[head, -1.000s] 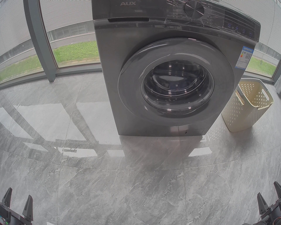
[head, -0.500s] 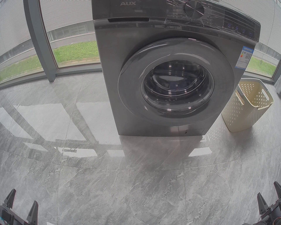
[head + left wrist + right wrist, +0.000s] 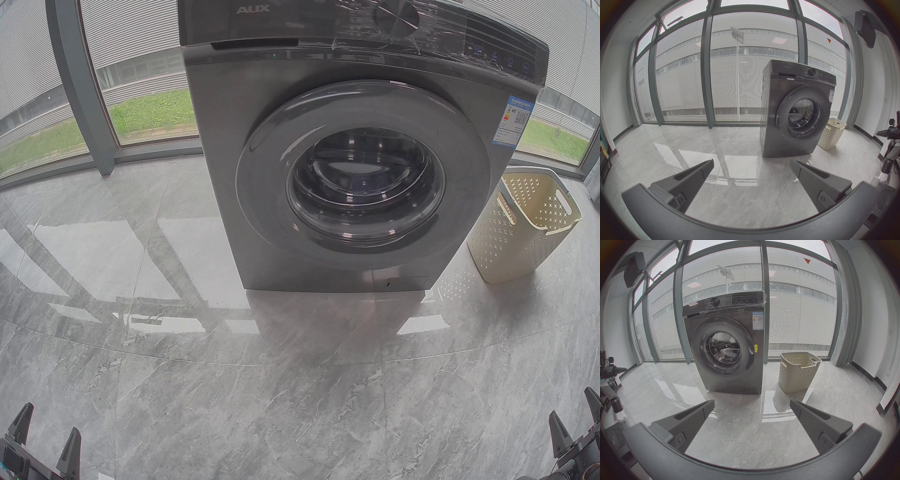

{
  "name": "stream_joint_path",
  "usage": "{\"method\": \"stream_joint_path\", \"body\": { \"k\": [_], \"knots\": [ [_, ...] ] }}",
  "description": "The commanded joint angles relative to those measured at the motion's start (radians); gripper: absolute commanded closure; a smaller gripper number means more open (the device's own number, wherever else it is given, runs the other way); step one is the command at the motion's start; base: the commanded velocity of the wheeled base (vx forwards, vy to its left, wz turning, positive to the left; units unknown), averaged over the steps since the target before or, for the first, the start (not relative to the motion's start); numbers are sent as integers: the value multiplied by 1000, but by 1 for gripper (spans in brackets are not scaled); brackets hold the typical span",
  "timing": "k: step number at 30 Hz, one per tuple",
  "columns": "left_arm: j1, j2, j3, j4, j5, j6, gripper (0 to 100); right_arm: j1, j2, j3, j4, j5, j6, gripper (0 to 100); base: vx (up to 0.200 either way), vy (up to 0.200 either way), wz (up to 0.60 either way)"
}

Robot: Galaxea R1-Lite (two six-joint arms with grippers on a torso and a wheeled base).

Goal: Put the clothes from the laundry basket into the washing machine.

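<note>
Grey marbled tiles, glossy and mirror-like, make up the floor [image 3: 250, 387] under both grippers. Well ahead of them stands the washing machine [image 3: 350, 175], a dark-grey metal box; its top is cut off at the edge of the head view, and clear film wraps its control panel. Its round door [image 3: 365, 181] faces the grippers and is shut, with the steel drum dim behind the domed glass.

Ahead of the right gripper [image 3: 751, 402], just beside the machine's right side, stands the laundry basket [image 3: 522, 231]. It is cream plastic, rectangular and tapering downward, with perforated walls and handle slots. It stands upright with its mouth up, its long axis running from side to side. Its own walls hide its bottom, so whether clothes lie inside cannot be told.

The left gripper [image 3: 750, 162] and the right one hang high above the floor, well apart. Each has its ridged black wedge fingers spread wide and holds nothing.
</note>
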Motion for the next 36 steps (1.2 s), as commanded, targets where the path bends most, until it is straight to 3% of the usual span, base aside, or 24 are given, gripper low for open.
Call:
{"method": "stream_joint_path", "body": {
  "k": [1,8,17,33,34,36],
  "knots": [
    [0,-10,18,0,0,0,0,0,-16,2,0,0,0,0,0,-200,0],
    [0,-10,18,0,-2,3,0,0,-16,2,0,0,0,0,0,-200,0],
    [-1,-10,18,-2,-2,-2,0,0,-16,2,0,0,0,0,0,0,0],
    [-1,-10,18,-2,0,-11,0,-1,-16,7,-12,0,-3,0,200,0,0],
    [-1,-10,18,-2,0,-11,0,-1,-16,-4,-23,2,-8,0,200,0,0],
    [-1,-10,18,-3,0,-9,0,3,-15,-151,-89,8,15,0,200,0,0]
  ]
}}
